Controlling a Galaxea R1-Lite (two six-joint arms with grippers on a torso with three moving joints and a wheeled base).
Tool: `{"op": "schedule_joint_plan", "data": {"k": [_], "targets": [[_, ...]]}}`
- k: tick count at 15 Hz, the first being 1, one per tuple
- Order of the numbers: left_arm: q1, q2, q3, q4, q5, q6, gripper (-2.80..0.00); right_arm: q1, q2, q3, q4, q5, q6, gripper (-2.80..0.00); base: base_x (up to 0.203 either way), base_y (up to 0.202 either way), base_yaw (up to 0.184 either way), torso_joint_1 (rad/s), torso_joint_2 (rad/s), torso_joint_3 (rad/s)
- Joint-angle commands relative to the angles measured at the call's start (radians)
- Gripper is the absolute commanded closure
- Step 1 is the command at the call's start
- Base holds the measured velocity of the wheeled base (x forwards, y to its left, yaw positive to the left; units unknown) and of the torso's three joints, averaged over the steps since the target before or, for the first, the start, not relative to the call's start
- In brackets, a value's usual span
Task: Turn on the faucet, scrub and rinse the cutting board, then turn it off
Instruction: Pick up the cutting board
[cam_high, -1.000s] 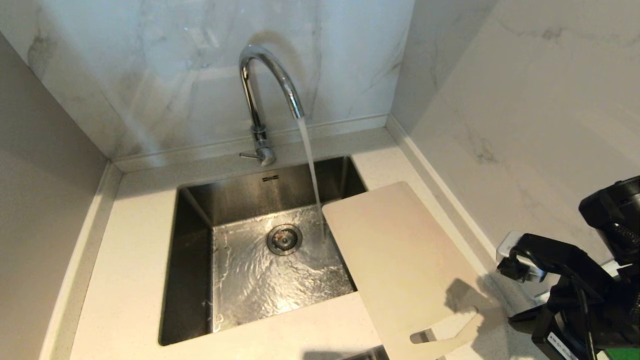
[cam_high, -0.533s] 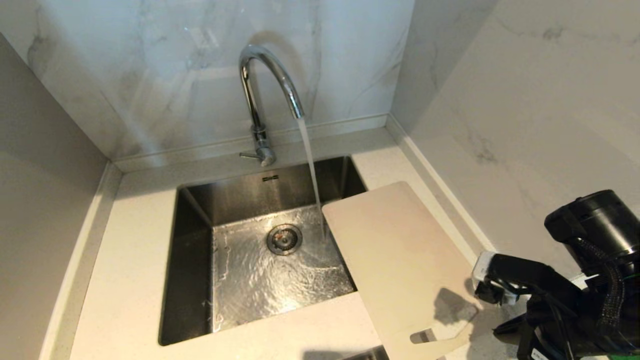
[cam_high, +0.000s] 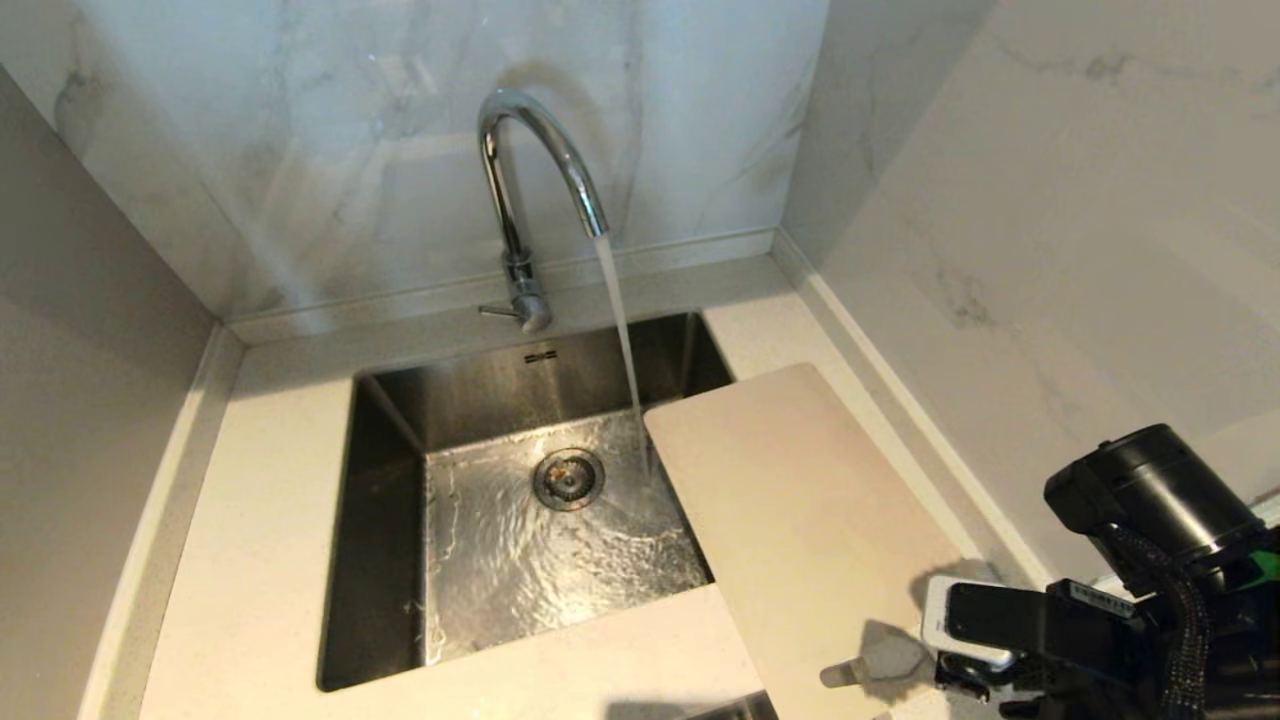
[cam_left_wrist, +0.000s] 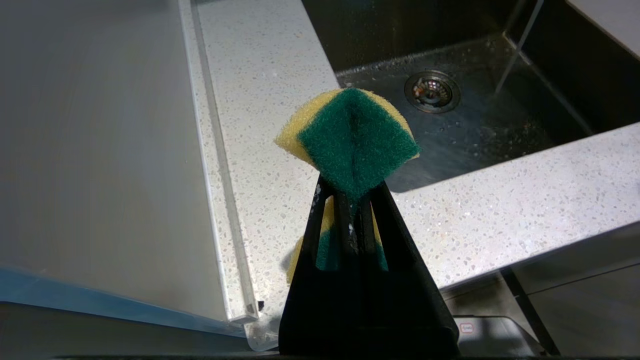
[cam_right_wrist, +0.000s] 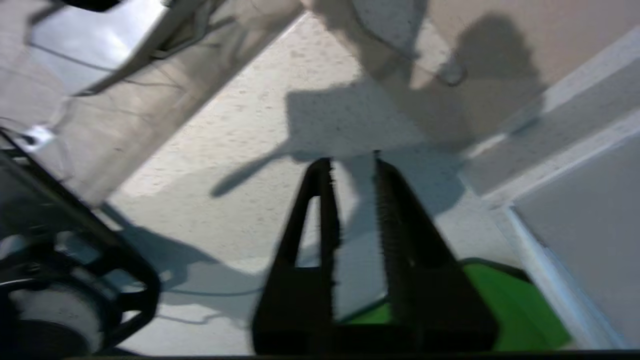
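Head view: the faucet (cam_high: 530, 200) stood at the back rim of the sink (cam_high: 385, 560), a stream of water (cam_high: 622, 340) falling from its arched spout into the basin beside the drain (cam_high: 568, 478). The cutting board (cam_high: 800, 520) lay on the counter (cam_high: 260, 520) to the right of the sink, its far left corner projecting over the basin near the stream and its handle slot (cam_high: 845, 673) at the near end. The right gripper (cam_high: 965, 675) hung at the lower right, just beside the slot end of the board; its fingers could not be made out here. Left wrist view: the left gripper (cam_left_wrist: 350, 192) was clamped tight on a yellow and green sponge (cam_left_wrist: 352, 137), held above the counter at the near left corner of the sink, well apart from the board. Right wrist view: the right gripper (cam_right_wrist: 352, 165) showed its two fingers (cam_right_wrist: 322, 200) set a narrow gap apart with nothing between them, above bare counter, the board's slot end lying just ahead of the tips; a green item (cam_right_wrist: 505, 305) lay beneath the gripper body.
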Motion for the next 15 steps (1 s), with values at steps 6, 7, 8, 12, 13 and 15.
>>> {"op": "schedule_joint_plan", "data": {"k": [6, 7, 8, 12, 13, 15], "targets": [[0.000, 0.000, 0.000, 0.000, 0.000, 0.000, 0.00, 0.022, 0.026, 0.146, -0.315, 0.117, -0.170, -2.80, 0.000, 0.000, 0.000, 0.000, 0.00, 0.000], [0.000, 0.000, 0.002, 0.001, 0.000, 0.000, 0.00, 0.021, 0.029, 0.153, -0.320, 0.125, -0.202, -2.80, 0.000, 0.000, 0.000, 0.000, 0.00, 0.000], [0.000, 0.000, 0.001, 0.000, 0.000, 0.000, 0.00, 0.021, 0.033, 0.150, -0.320, 0.130, -0.217, -2.80, 0.000, 0.000, 0.000, 0.000, 0.00, 0.000], [0.000, 0.000, 0.000, 0.000, 0.000, 0.000, 0.00, 0.021, 0.043, 0.194, -0.321, 0.201, -0.268, -2.80, 0.000, 0.000, 0.000, 0.000, 0.00, 0.000], [0.000, 0.000, 0.001, 0.000, 0.000, 0.000, 0.00, 0.021, 0.056, 0.197, -0.322, 0.219, -0.289, -2.80, 0.000, 0.000, 0.000, 0.000, 0.00, 0.000], [0.000, -0.001, 0.001, 0.001, 0.000, 0.000, 0.00, 0.022, 0.077, 0.189, -0.324, 0.221, -0.339, -2.80, 0.000, 0.000, 0.000, 0.000, 0.00, 0.000]]}}
